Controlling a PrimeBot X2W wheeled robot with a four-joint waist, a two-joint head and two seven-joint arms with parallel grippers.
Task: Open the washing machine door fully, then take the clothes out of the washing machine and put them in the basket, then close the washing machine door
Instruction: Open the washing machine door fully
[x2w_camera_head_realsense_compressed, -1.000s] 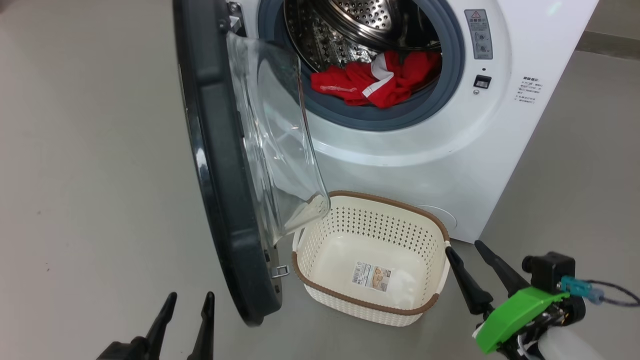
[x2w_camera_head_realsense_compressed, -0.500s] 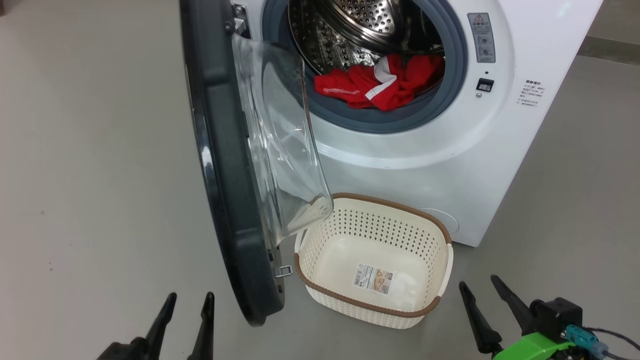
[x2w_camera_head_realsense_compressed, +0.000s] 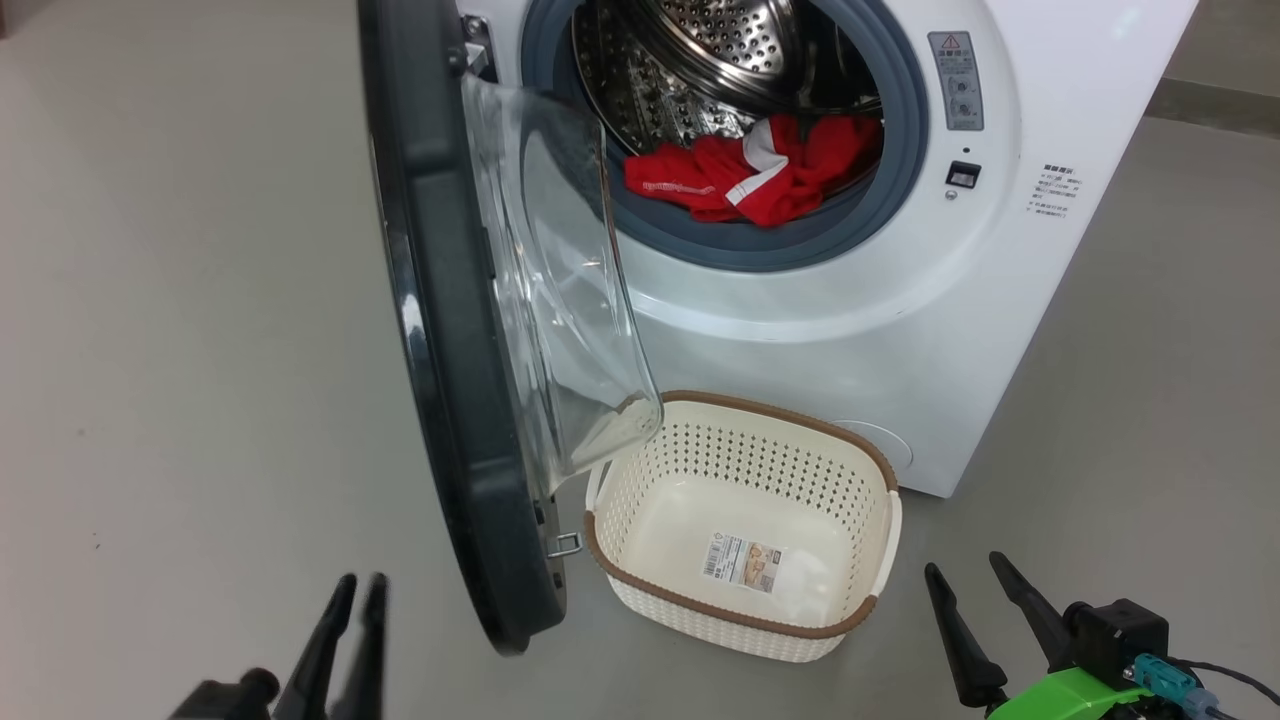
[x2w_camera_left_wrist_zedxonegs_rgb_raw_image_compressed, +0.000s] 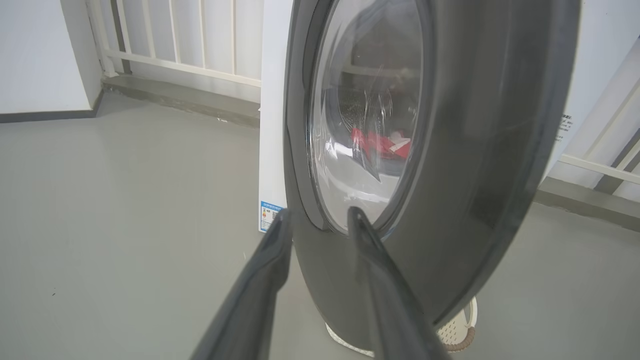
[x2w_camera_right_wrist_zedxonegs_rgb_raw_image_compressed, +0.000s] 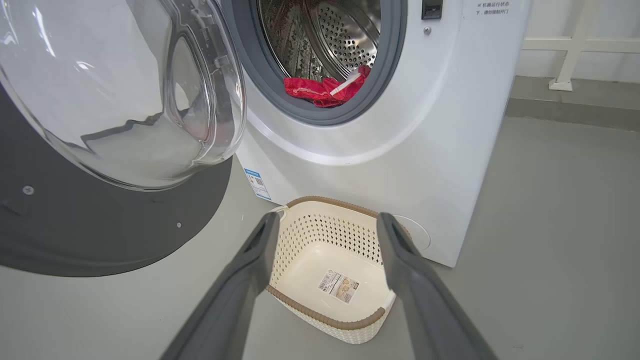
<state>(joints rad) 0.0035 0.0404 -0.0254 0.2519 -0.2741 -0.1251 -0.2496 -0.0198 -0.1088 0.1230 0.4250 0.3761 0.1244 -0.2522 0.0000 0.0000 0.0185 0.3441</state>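
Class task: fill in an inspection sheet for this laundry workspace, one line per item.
Surface: grey floor, smooth.
Job's things: door open, standing out from washer; red clothes in drum; basket empty, on floor before washer.
Clutter: nothing seen.
Grippers: left gripper open, empty, near door's outer face; right gripper open, empty, near basket.
Cables: black cable behind right gripper.
Surroundings: white railing, wall.

I see a grey floor with a few dark specks. Behind it a white railing stands on a low grey kerb, beside a white wall with dark skirting.
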